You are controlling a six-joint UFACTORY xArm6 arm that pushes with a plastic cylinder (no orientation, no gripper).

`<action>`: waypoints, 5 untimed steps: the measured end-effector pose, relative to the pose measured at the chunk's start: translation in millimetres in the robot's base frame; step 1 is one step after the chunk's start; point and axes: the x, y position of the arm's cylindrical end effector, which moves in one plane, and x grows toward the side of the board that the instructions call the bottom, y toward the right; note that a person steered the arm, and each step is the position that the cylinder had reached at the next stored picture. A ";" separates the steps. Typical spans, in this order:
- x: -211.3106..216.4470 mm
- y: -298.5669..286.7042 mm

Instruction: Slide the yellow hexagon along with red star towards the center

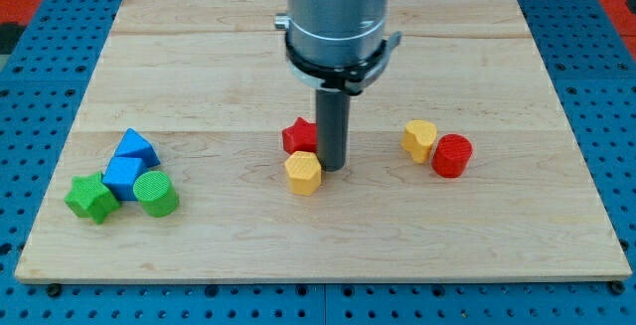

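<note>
The yellow hexagon (302,173) lies near the middle of the wooden board (477,236). The red star (298,135) sits just above it, touching or nearly touching it. My tip (331,167) stands right beside both blocks, on their right, against the yellow hexagon's upper right edge and the red star's right side. The rod partly hides the red star's right points.
At the view's right lie a second yellow block (420,139) and a red cylinder (452,155), touching. At the view's left is a cluster: a blue triangle (136,147), a blue block (123,176), a green cylinder (156,194) and a green star (91,198).
</note>
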 end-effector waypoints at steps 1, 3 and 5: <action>26.6 25.4; 63.4 -22.0; 7.2 -22.0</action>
